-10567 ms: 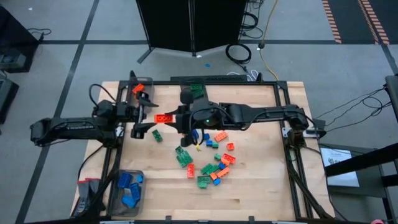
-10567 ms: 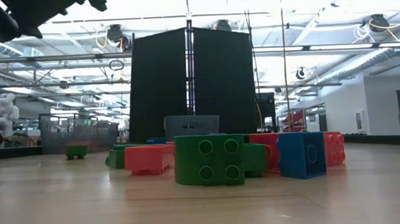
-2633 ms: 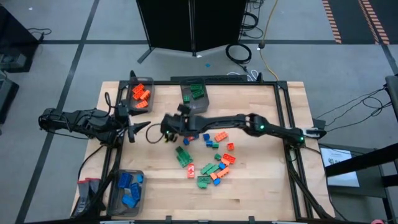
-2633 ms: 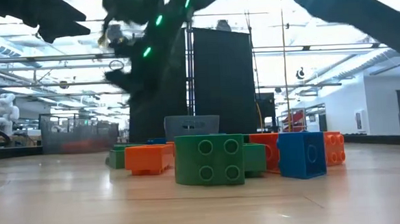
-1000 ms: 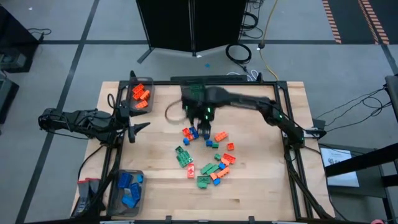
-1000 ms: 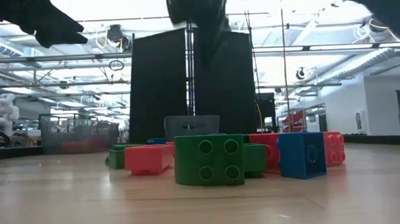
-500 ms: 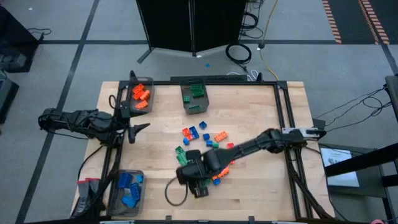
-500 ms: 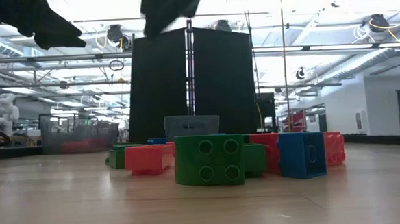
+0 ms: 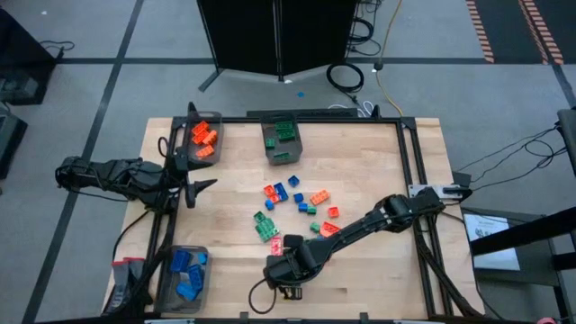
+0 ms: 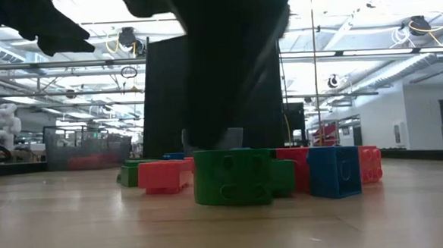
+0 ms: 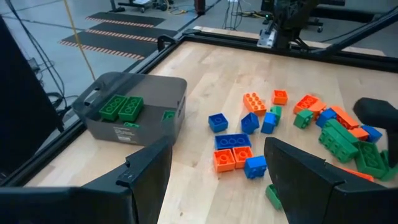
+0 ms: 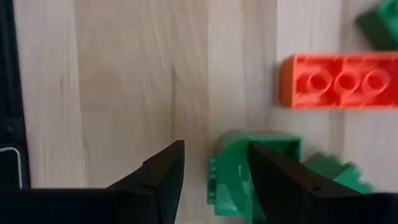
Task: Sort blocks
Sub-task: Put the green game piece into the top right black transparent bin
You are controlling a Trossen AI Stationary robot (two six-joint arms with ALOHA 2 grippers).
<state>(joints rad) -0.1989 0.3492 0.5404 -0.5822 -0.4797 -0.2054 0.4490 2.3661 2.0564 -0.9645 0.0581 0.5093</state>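
Down at the lower middle of the desk, the right gripper stands over a green block, its fingers parted with the block partly between them; whether they grip it I cannot tell. Just above lies the scatter of orange, green and blue blocks at mid-desk. The left gripper waits at the left edge, fingers apart and holding nothing. Bins hold blue blocks lower left, orange blocks upper left, green blocks top centre.
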